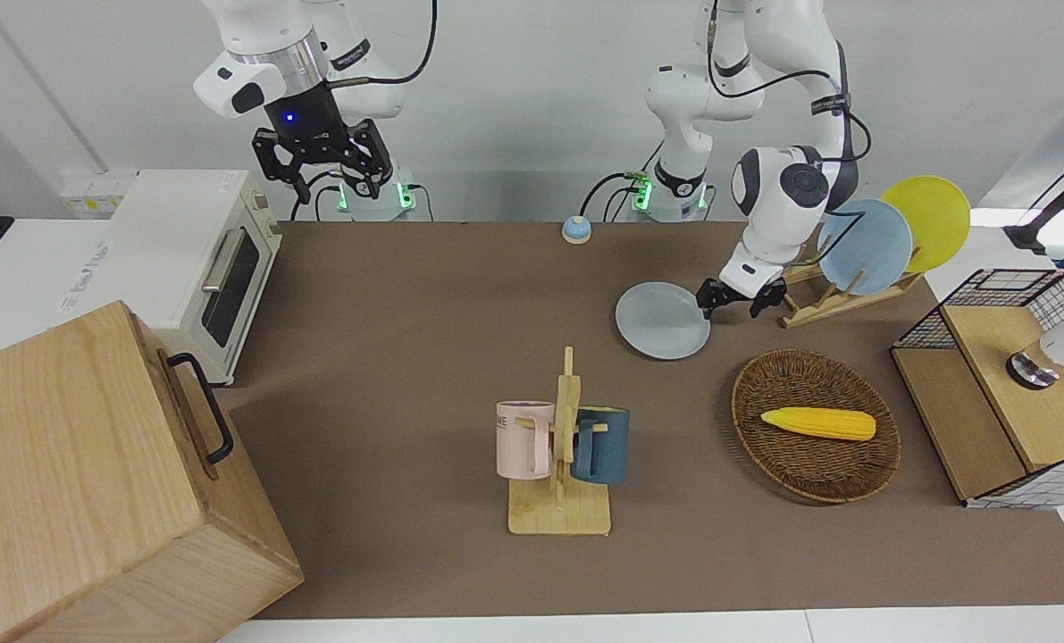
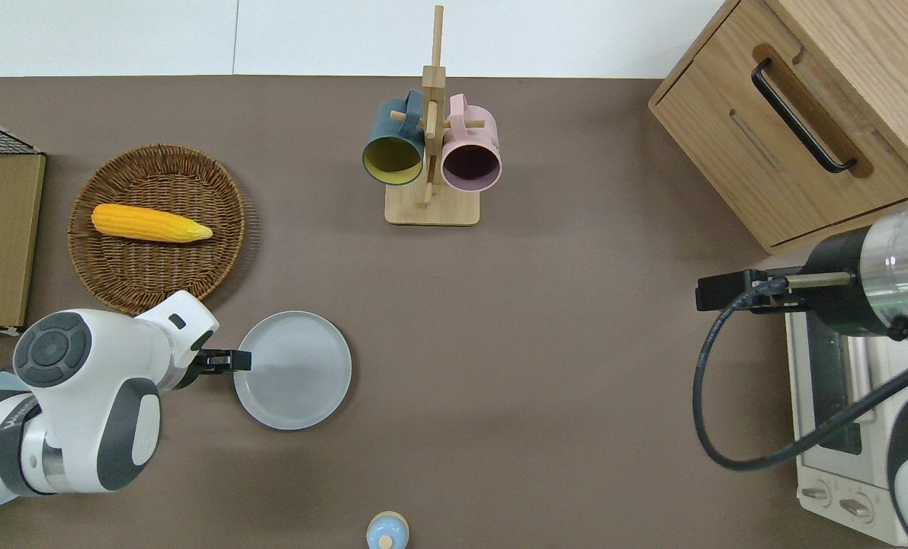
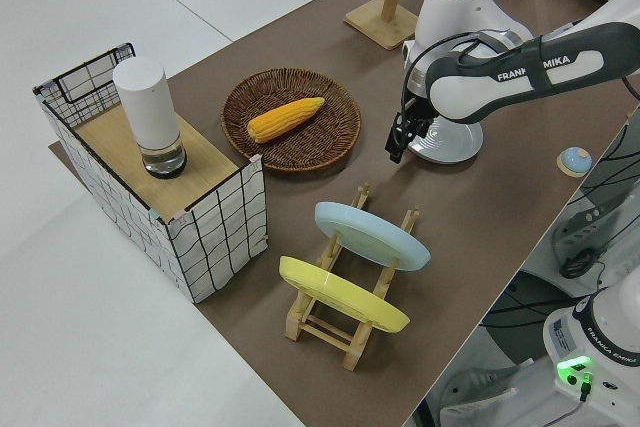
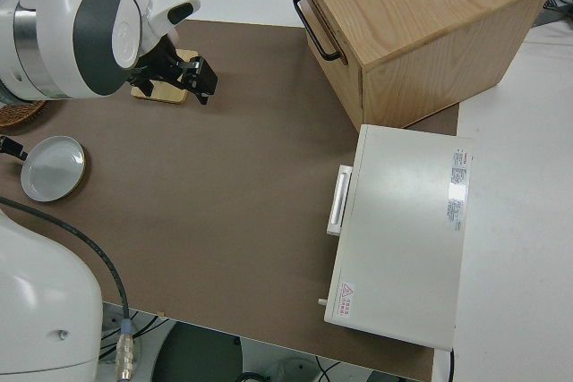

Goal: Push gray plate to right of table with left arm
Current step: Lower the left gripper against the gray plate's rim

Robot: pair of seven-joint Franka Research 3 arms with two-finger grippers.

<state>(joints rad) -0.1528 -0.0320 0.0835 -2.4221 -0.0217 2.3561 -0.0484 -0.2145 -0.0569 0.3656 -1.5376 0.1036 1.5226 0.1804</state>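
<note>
The left gripper (image 2: 242, 360), fingers wide open and holding nothing, sits low at the gray plate (image 2: 295, 370)'s rim, near the wicker basket (image 2: 217, 252) on the tabletop (image 2: 545, 343). The right arm is parked.

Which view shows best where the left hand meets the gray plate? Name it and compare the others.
The overhead view: the left hand sits at the gray plate rim, on the left arm's end. The front view shows both obliquely; the left side view mostly hides the plate under the arm; the right side view shows the plate and only the hand's fingertips.
</note>
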